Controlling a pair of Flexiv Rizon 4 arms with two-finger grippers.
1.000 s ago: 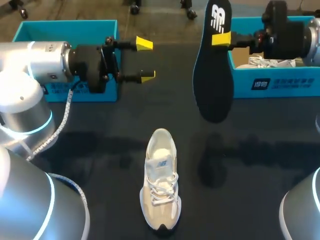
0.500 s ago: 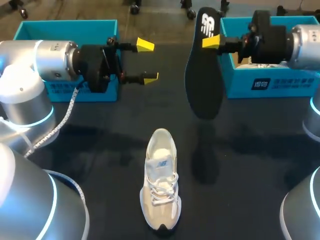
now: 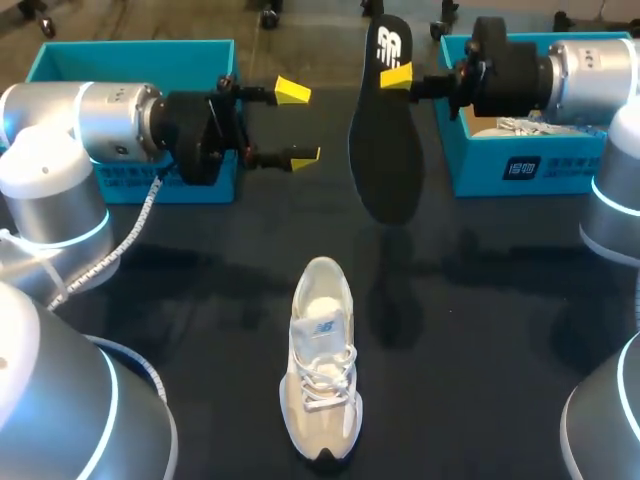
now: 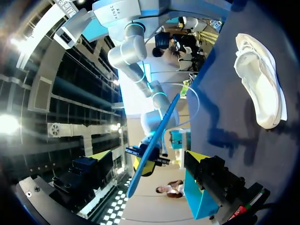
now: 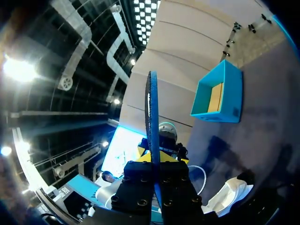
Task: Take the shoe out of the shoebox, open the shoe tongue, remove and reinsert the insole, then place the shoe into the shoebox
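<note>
A beige and white shoe (image 3: 322, 370) lies on the dark table near the front middle, toe toward me, with its opening bare. My right gripper (image 3: 398, 75) is shut on the upper part of the black insole (image 3: 385, 140), which hangs upright in the air behind the shoe. In the right wrist view the insole (image 5: 152, 108) stands edge-on between the shut fingers of the right gripper (image 5: 153, 157). My left gripper (image 3: 297, 122) is open and holds nothing, left of the insole and a little apart from it. From the left wrist, the insole (image 4: 154, 140) shows ahead of the left gripper (image 4: 150, 157) and the shoe (image 4: 260, 84) lies off to one side.
A blue shoebox (image 3: 130, 60) stands at the back left behind my left arm. A second blue shoebox (image 3: 540, 165) at the back right holds white laces or paper. Dark tabletop (image 3: 480, 350) surrounds the shoe.
My right arm has carried the insole leftward, from beside the right shoebox toward the table's middle. The left arm has edged slightly to the right. The shoe has not moved.
</note>
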